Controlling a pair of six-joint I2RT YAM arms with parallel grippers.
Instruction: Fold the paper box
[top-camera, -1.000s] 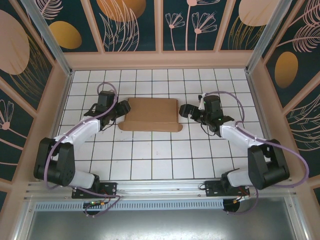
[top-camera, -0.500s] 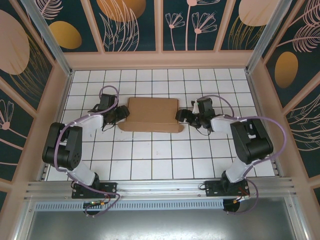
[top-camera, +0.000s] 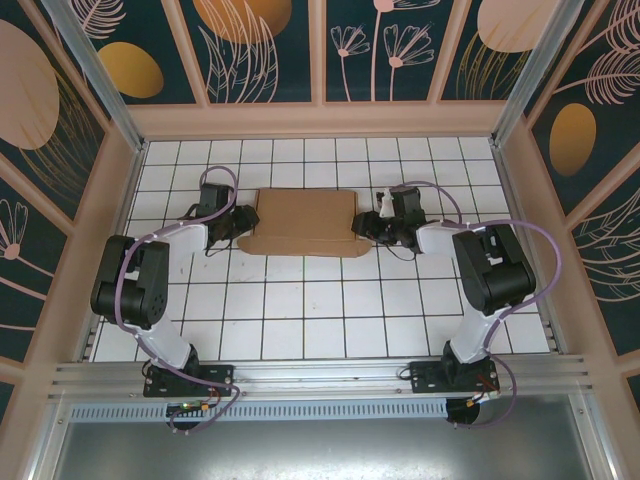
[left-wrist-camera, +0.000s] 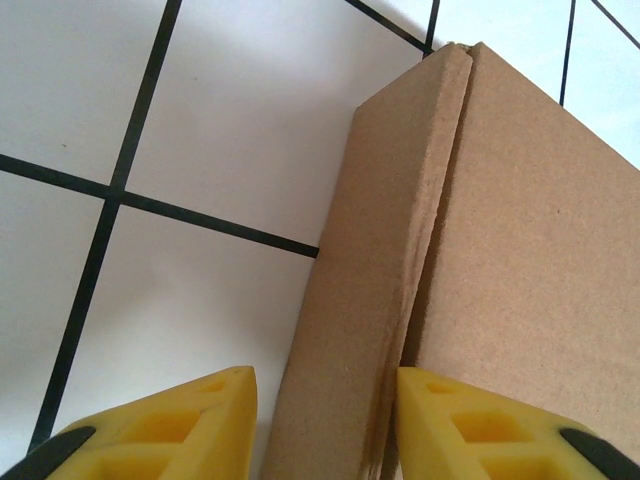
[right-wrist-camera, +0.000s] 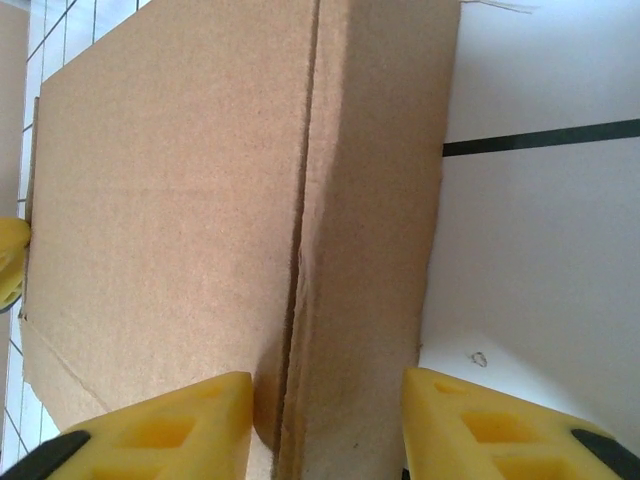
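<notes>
Now narrower: left claw (left-wrist-camera: 325, 420), right claw (right-wrist-camera: 328, 425)

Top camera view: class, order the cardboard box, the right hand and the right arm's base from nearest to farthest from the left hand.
1. The cardboard box, right at the left hand.
2. The right hand, across the box.
3. The right arm's base, near right corner.

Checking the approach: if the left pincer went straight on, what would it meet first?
Likely the paper box's side flap, which sits between the left pincer's fingers.
</notes>
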